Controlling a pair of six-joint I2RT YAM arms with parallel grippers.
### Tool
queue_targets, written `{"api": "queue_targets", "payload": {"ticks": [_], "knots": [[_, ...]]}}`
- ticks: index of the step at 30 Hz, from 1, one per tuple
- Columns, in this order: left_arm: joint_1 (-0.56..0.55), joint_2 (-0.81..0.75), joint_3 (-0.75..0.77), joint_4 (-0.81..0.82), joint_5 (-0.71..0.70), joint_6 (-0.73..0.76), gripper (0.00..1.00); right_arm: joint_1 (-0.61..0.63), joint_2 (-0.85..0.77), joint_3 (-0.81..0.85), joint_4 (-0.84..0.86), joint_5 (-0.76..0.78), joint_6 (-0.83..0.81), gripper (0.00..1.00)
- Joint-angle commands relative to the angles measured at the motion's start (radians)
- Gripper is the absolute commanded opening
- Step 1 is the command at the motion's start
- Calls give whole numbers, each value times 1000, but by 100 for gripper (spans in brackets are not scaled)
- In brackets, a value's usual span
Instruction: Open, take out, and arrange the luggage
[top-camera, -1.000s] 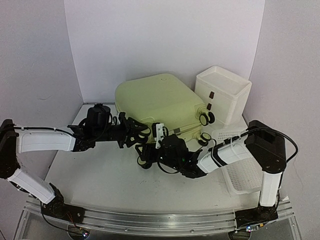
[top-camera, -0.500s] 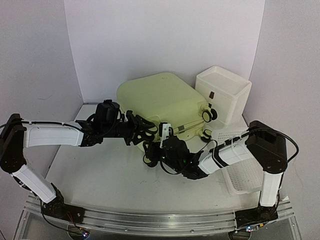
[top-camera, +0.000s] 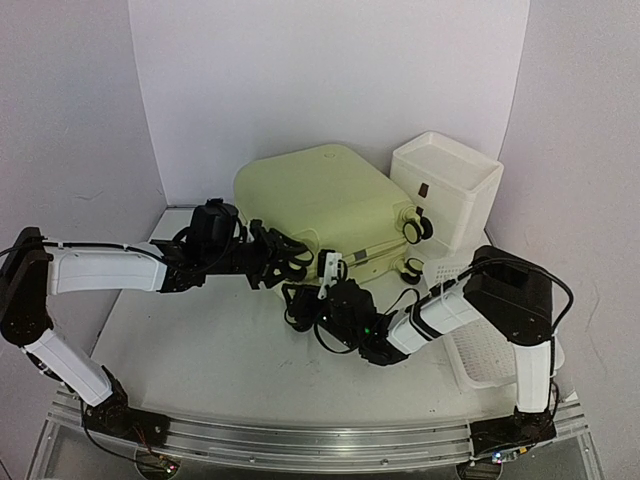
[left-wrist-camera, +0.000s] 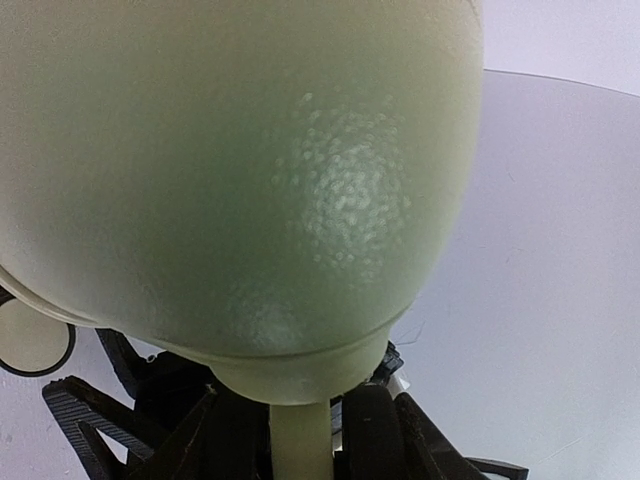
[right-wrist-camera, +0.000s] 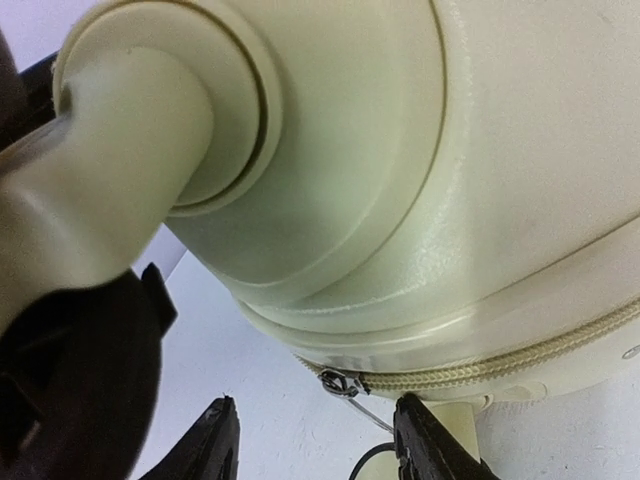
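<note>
a robotics lab cell is indicated: a white counter (top-camera: 200, 360) is boxed in by plain white panels (top-camera: 330, 70), and robot arms (top-camera: 100, 272) are bolted to an aluminium rail (top-camera: 300, 438) at the counter's near edge.

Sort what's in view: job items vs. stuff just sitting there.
Job: luggage; its zipper pull, sitting between the fingers of the open right gripper; left gripper, closed on the luggage.
Lying about: white mesh basket; white box.
</note>
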Motion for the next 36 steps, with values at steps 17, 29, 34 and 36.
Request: {"api": "queue_targets", "payload": {"ticks": [17,29,34,36], "knots": [[-5,-43,144,357,13,40,0,-29,33,156,-234,157,107,17],[-5,-54,132,357,25,37,0,-30,27,137,-200,59,77,35],[-4,-69,118,358,20,39,0,-32,41,118,-201,59,116,43],[-4,-75,111,359,16,42,0,-31,42,115,-209,58,128,47]]}}
